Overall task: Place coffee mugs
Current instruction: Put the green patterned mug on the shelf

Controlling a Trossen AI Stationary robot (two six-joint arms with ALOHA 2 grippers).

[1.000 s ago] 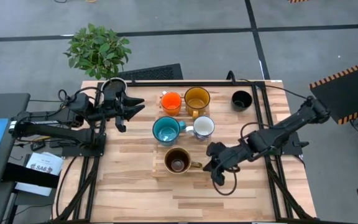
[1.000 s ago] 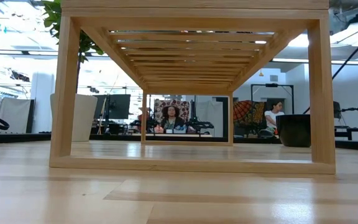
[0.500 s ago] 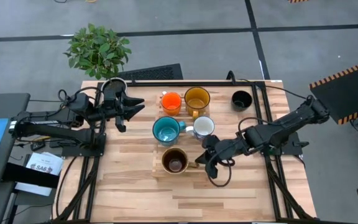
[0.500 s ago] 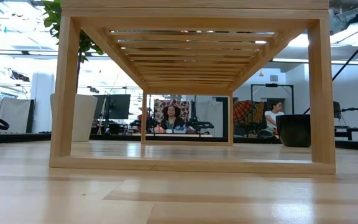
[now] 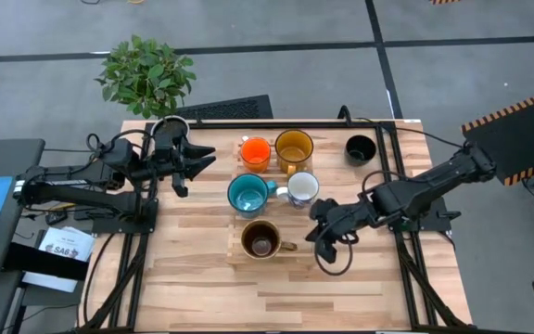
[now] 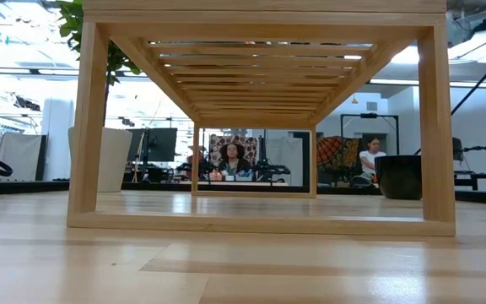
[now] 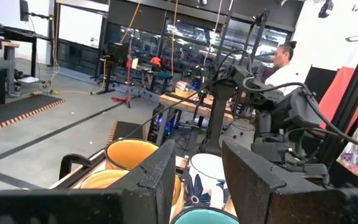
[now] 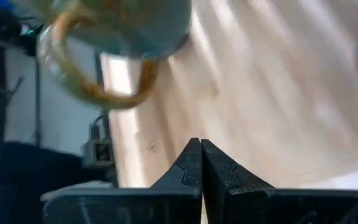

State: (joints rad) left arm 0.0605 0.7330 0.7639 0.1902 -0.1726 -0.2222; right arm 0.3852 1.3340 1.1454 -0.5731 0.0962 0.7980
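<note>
Six mugs sit on the table (image 5: 193, 288). Left gripper (image 5: 196, 165) hovers at the left edge, jaws parted, holding nothing. Orange mug (image 5: 255, 151), amber-yellow mug (image 5: 294, 147) and black mug (image 5: 360, 148) line the far side; teal mug (image 5: 247, 194) touches white mug (image 5: 302, 189); brown mug (image 5: 263, 238) stands nearest. Right gripper (image 5: 322, 234) sits just beside its handle, jaws closed, empty.

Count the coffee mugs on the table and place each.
6: orange mug and amber mug at the back, black mug apart to the right, teal mug and white mug mid-row, brown mug nearest.
</note>
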